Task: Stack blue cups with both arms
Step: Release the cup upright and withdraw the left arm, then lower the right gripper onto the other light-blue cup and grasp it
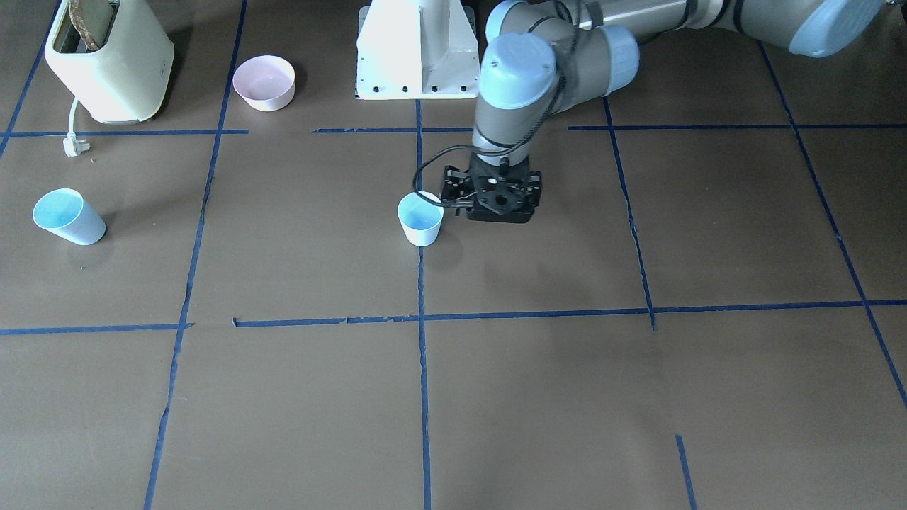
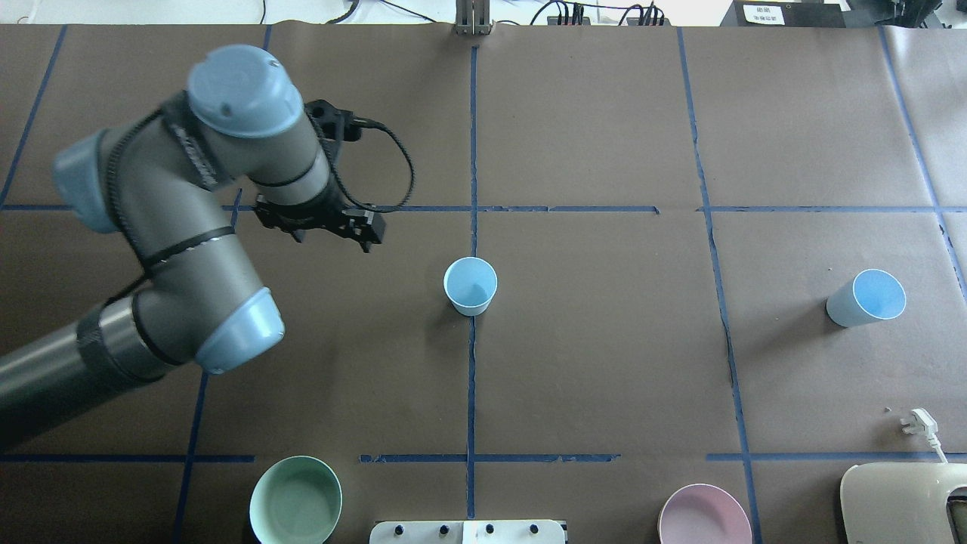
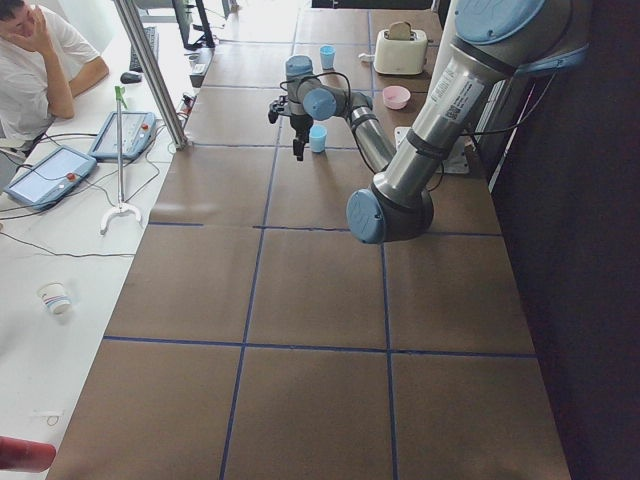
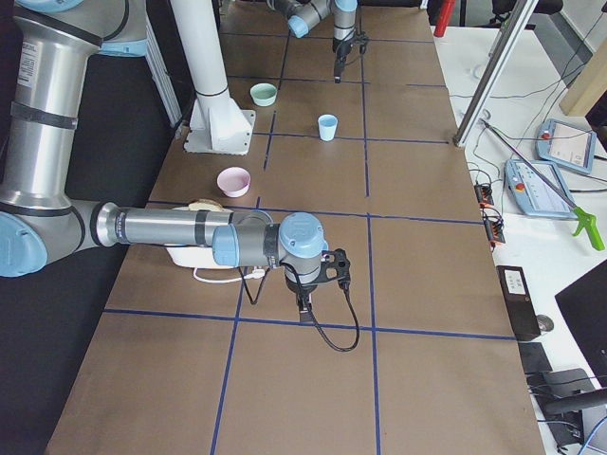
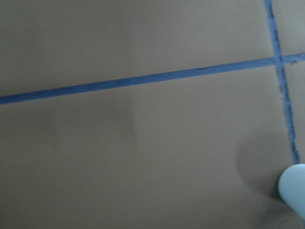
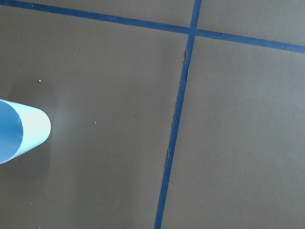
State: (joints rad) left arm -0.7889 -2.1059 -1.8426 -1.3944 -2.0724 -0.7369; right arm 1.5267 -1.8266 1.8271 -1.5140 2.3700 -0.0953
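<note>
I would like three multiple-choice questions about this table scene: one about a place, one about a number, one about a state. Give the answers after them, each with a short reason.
1. Where is the middle blue cup?
A. held up in the left claw
B. on a blue tape line
C. on top of the other blue cup

2. How many blue cups are on the table?
A. one
B. two
C. four

3. How are the cups?
A. stacked
B. lying on their sides
C. upright and apart

Answers:
1 B: it stands on the line, and the overhead view shows the left claw apart from it.
2 B: one is in the middle and one on the robot's right side.
3 C: both stand mouth up, far from each other.
</note>
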